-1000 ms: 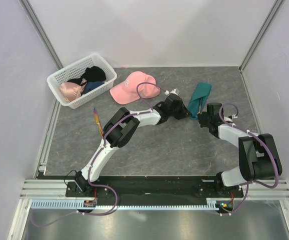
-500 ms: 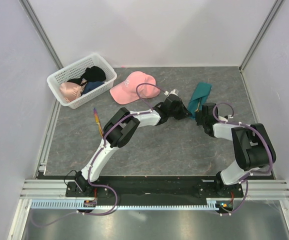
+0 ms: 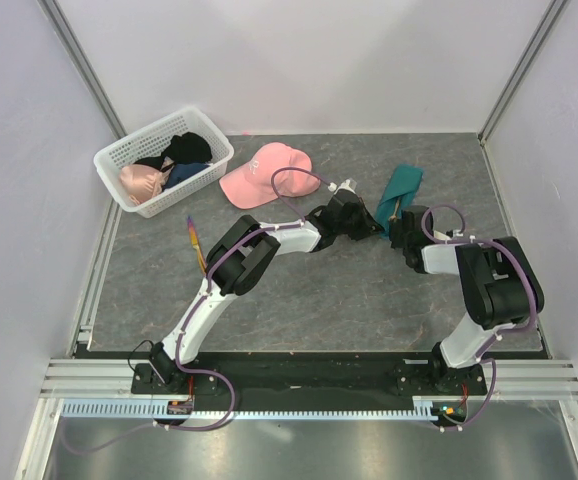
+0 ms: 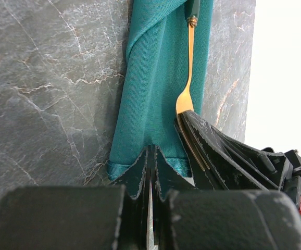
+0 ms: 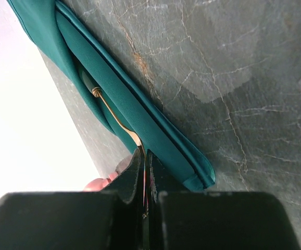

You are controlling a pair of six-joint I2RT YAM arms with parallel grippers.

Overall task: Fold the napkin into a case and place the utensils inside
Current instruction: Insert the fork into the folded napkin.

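Gripping the fork (image 5: 113,115) by its gold head, the right gripper (image 5: 143,158) lines it along the case (image 3: 401,187) at upper right of the table (image 3: 319,295), dark handle already under the fold. The left gripper (image 4: 151,156), fingers pressed together, sits at the near hem. Pushing straight along the fold, hem pinned, should keep the layers from bunching.
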